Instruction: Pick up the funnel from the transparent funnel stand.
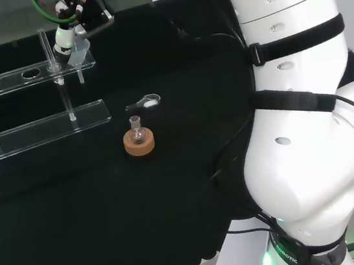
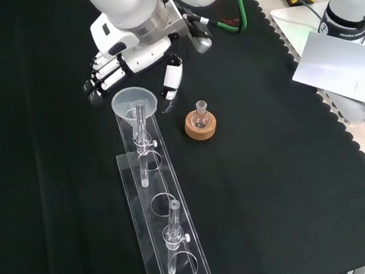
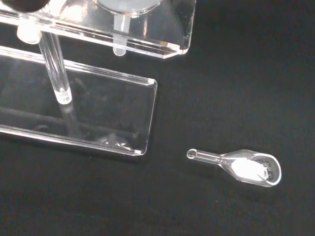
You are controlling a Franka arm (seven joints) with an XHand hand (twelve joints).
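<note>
The clear funnel (image 2: 135, 99) sits in the end hole of the transparent stand (image 2: 157, 206), its stem (image 3: 119, 48) hanging through the upper shelf. My hand (image 2: 130, 52) hovers over that end of the stand, open, its fingers (image 2: 101, 81) on one side of the funnel's rim and the thumb (image 2: 172, 81) on the other, neither closed on it. In the head view the hand (image 1: 74, 17) is at the top left, just above the funnel (image 1: 79, 54) and the stand (image 1: 39, 128).
A cork ring holding a small round flask (image 2: 201, 122) stands right of the funnel in the front view. A small glass spoon with white powder (image 3: 246, 167) lies on the cloth near the stand's end. The stand's other holes (image 2: 161, 204) hold nothing.
</note>
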